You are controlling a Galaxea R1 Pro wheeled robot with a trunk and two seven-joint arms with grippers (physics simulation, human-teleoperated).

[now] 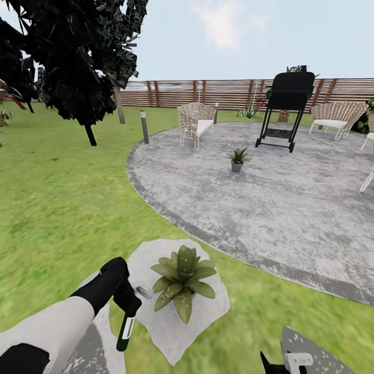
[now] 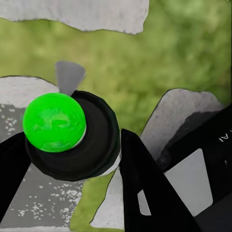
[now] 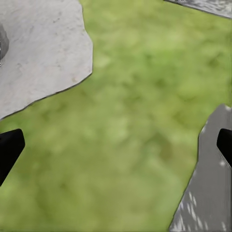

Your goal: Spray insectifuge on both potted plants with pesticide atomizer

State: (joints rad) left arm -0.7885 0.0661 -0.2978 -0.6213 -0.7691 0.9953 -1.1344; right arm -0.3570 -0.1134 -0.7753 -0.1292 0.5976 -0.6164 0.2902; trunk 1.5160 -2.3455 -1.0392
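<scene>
The left end effector point(image 1: 126, 306) pinches the atomizer point(image 1: 125, 332), which hangs below it in the head view, its dark body and white label pointing down over the edge of a pale stepping stone point(image 1: 208, 311). In the left wrist view the left end effector point(image 2: 72, 159) shows a black finger point(image 2: 140, 179) on either side of the atomizer point(image 2: 72, 140), seen end-on as a round dark bottle with a bright green cap facing the camera; the fingers sit against its sides. Just beside the held atomizer, on the same stone, stands the near plant point(image 1: 182, 280), a rosette of pointed speckled leaves; the bottle hangs at the plant's left, close to but apart from the leaves. The small grey object point(image 1: 144, 292) between end effector and plant is the atomizer's nozzle. The far plant point(image 1: 238, 158) stands in its grey pot on the round paved patio point(image 1: 291, 208), well apart from the arm. On the patio are also a black grill point(image 1: 285, 106) and wicker chairs point(image 1: 196, 122), with a slatted fence point(image 1: 208, 93) behind and a dark tree point(image 1: 67, 57) on the lawn point(image 1: 62, 208). The right end effector point(image 3: 116, 145) is spread wide, its fingertips point(image 3: 9, 145) at the frame's edges over grass and stone, holding nothing.
</scene>
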